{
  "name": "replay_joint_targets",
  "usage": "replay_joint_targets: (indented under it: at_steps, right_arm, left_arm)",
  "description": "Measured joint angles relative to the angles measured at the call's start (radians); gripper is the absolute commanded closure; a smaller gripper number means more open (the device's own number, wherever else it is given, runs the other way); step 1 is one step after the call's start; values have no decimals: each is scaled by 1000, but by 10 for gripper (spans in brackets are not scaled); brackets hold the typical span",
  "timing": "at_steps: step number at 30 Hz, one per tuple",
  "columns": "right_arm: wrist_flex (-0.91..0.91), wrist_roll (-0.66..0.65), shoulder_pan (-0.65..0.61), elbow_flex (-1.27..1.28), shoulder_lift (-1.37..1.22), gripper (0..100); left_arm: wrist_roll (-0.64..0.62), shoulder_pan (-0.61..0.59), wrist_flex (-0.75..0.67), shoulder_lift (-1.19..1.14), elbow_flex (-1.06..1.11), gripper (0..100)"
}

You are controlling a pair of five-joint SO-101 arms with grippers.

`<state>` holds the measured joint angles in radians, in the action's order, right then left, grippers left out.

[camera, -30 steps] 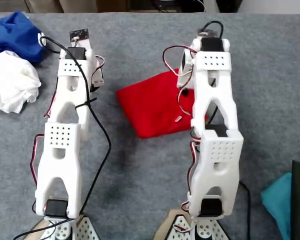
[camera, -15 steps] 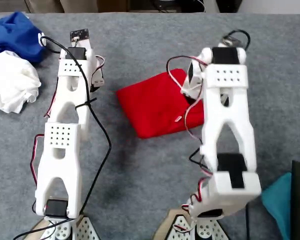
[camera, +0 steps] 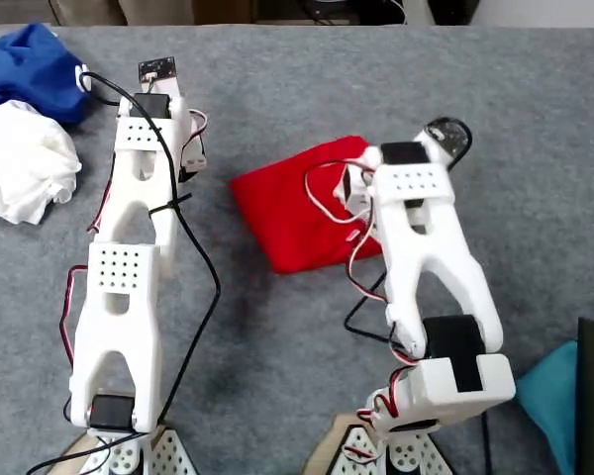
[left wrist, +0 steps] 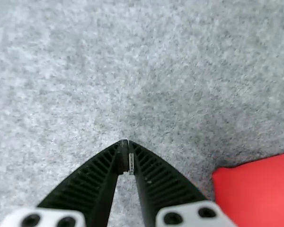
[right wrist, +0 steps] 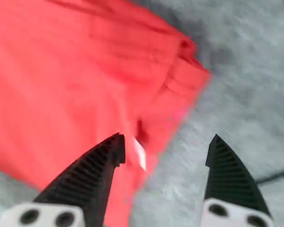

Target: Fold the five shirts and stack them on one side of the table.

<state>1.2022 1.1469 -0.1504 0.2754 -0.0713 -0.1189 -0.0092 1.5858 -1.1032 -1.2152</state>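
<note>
Your red shirt (camera: 297,213) is lying folded into a rough rectangle, skewed to the table's (camera: 277,89) edges, with a thicker hem bunching at one corner. It is sitting near the middle of the table, between the two arms.

Your right claw (right wrist: 166,138) is hanging wide open and empty over the shirt's right-hand edge. One finger is hovering above red cloth and the other above grey table just beside it. Your left claw (left wrist: 127,144) is closed tip to tip on nothing, pointing at bare table, with a corner of the shirt lying near it but apart.

A blue shirt (camera: 25,64) and a crumpled white shirt (camera: 20,168) are lying touching at the far left corner.

Since half a second ago, your right arm (camera: 426,247) has been pulling back from the far edge, bringing its wrist over the shirt. The left arm (camera: 129,267) and the shirt are staying put.
</note>
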Motion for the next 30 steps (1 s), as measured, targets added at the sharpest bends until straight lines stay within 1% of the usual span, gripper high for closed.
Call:
replay_joint_targets:
  at_steps: [4,10,13,16,20,23,26,30]
  right_arm:
    - [-123,51,0,41,0,721]
    - [-261,55,0,135,0,720]
    - [-276,55,2,158,0,720]
    - [-279,55,35,161,2,720]
    - [-227,52,94,161,5,720]
    - [-210,52,106,163,6,720]
    - [-249,52,109,167,-3,720]
    - [-322,52,110,167,-92,722]
  left_arm:
    - [0,0,0,0,0,981]
    - [0,0,0,0,0,981]
    - [0,0,0,0,0,981]
    - [0,0,0,0,0,981]
    - [0,0,0,0,0,981]
    - [0,0,0,0,0,981]
    - [0,0,0,0,0,981]
    - [0,0,0,0,0,981]
